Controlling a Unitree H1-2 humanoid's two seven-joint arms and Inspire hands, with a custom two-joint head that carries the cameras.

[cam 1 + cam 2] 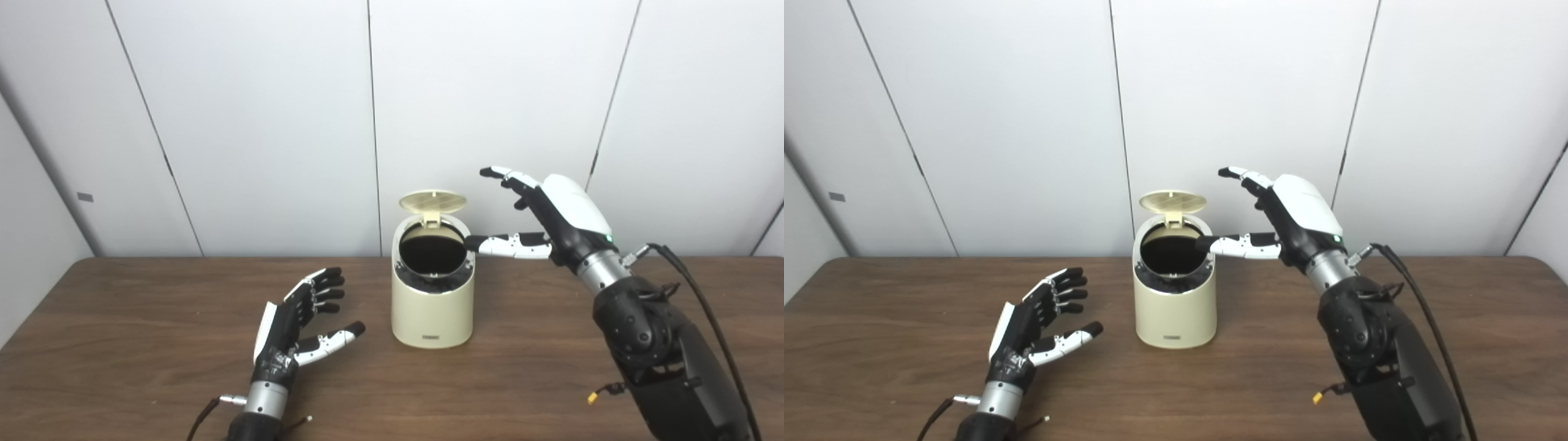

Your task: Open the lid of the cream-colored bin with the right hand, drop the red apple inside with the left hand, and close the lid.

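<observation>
Left eye view: one cream bin (432,306) stands mid-table (122,343), its round lid (432,201) tipped up at the far rim, the inside dark. Two hands show. The left hand (300,324) hovers near-left of the bin, fingers spread, holding nothing. The right hand (545,214) is raised right of the bin, fingers apart and empty, thumb tip at the rim.

Right eye view: same single bin and two hands; here the thumb overlaps the dark opening. No apple shows in either view.

I'm working in what looks like a lab: bare white wall panels (275,122) (seamed), plain wooden table (122,343).
</observation>
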